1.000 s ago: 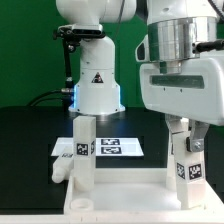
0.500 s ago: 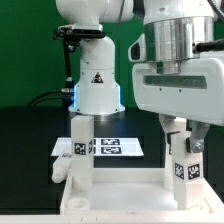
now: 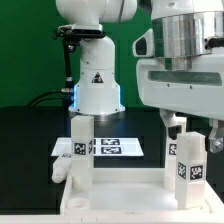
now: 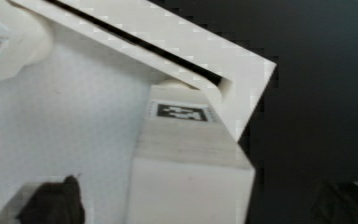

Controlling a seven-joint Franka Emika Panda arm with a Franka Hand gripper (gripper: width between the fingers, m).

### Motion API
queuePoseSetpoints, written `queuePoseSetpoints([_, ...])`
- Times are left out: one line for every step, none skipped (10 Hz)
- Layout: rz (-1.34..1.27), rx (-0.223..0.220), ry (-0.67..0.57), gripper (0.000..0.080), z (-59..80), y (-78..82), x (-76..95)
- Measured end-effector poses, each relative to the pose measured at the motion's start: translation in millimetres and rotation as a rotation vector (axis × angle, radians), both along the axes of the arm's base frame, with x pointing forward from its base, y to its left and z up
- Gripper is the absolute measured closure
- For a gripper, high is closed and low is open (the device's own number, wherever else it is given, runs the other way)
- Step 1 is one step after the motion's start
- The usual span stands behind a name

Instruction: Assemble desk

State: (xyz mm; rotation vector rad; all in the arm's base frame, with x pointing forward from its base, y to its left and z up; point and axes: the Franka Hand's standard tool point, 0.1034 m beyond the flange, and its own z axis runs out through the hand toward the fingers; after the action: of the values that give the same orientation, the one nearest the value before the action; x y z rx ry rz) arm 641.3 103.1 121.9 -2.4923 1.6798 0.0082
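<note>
Well, my hand (image 3: 190,133) is spread wide, a finger on either side of the top of the front leg (image 3: 186,165) on the exterior view's right. That leg and two others stand upright in corner sockets of the tabletop (image 3: 125,200) on the black bench (image 3: 30,130).

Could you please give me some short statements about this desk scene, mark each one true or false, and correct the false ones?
Sides are as the exterior view shows them.
1. Three legs stand upright on the desk top. True.
2. The gripper is shut on the front right leg. False: it is open, with its fingers apart on either side of that leg's top.
3. The marker board lies on the black table, between the desk top and the robot base. True.
4. Every leg lies flat on the table. False: three stand upright.
</note>
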Motion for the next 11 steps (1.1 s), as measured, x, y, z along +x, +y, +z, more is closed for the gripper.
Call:
queuePoseSetpoints([-0.038, 0.0, 0.004, 0.0151, -0.6, 2.4, -0.3])
queuePoseSetpoints([-0.019, 0.002, 0.006, 0.0151, 0.3, 10.2, -0.9])
queuePoseSetpoints([-0.019, 0.004, 0.005, 0.0151, 4.0, 11.3, 0.5])
queuePoseSetpoints([-0.022, 0.003, 0.005, 0.0151, 2.1, 9.7, 0.4])
queuePoseSetpoints([-0.014, 0.001, 0.005, 0.0151, 1.4, 9.6, 0.2])
queuePoseSetpoints([0.145, -0.023, -0.019, 0.0151, 0.9, 8.9, 0.7])
queuePoseSetpoints([0.356, -0.062, -0.059, 0.0151, -2.9, 12.4, -0.2])
queuePoseSetpoints([0.527, -0.083, -0.076, 0.0151, -8.7, 18.8, -4.8])
queuePoseSetpoints([0.647, -0.103, -0.082, 0.0151, -9.1, 20.8, -5.5])
queuePoseSetpoints([0.688, -0.123, -0.09, 0.0151, -6.2, 23.5, -4.2])
queuePoseSetpoints([0.748, -0.13, -0.093, 0.0151, -7.3, 21.1, -4.1])
